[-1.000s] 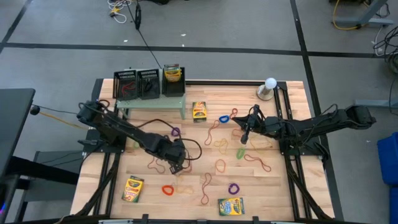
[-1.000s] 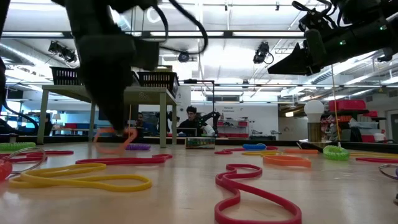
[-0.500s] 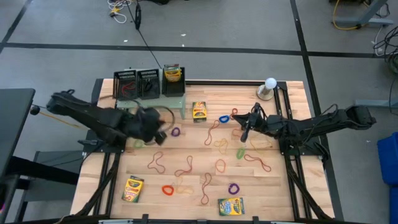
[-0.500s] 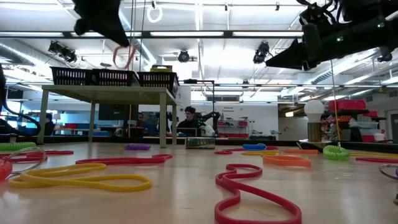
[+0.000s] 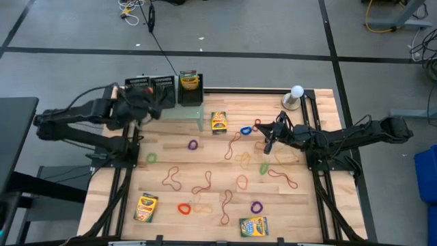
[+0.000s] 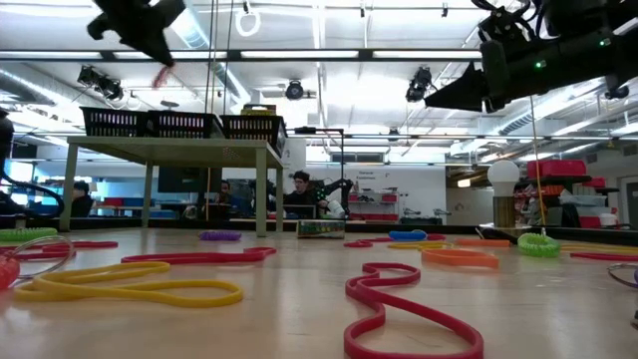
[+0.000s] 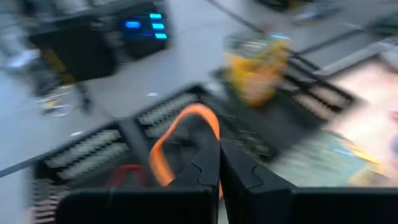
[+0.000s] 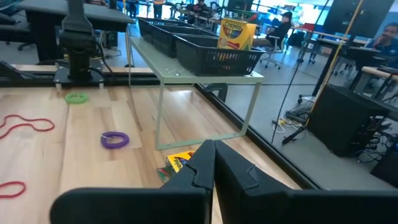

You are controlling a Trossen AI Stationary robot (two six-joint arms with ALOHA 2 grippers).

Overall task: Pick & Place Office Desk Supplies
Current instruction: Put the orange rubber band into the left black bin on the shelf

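Observation:
Three small black mesh trays (image 5: 164,91) stand in a row on the pale green stand (image 5: 179,113) at the table's far left. The rightmost holds a crayon box (image 5: 190,82). My left gripper (image 5: 145,104) hovers over the leftmost trays, shut on an orange rubber band (image 7: 186,127). Many coloured rubber bands (image 5: 235,145) and crayon boxes (image 5: 218,121) (image 5: 146,207) (image 5: 253,226) lie flat on the wooden table. My right gripper (image 5: 268,148) hangs shut above the bands right of the middle, holding nothing. My left gripper pinches the orange band between its two fingers (image 7: 208,163). The band's loop (image 7: 198,113) stands out past the fingertips. In the low view a short piece (image 6: 160,77) hangs below the gripper, lifted clear, high above the trays.
A white globe on a grey base (image 5: 295,95) stands at the far right corner. A red band (image 7: 127,174) lies in the leftmost tray. Dark frame rails (image 5: 326,205) run along both table sides. People sit in the room beyond the table (image 6: 304,194).
My left gripper has risen from the table's middle-left with the orange band and swung toward the far left corner, over the trays, turning as it went. The band has been lifted clear of the table. My right arm has kept still.

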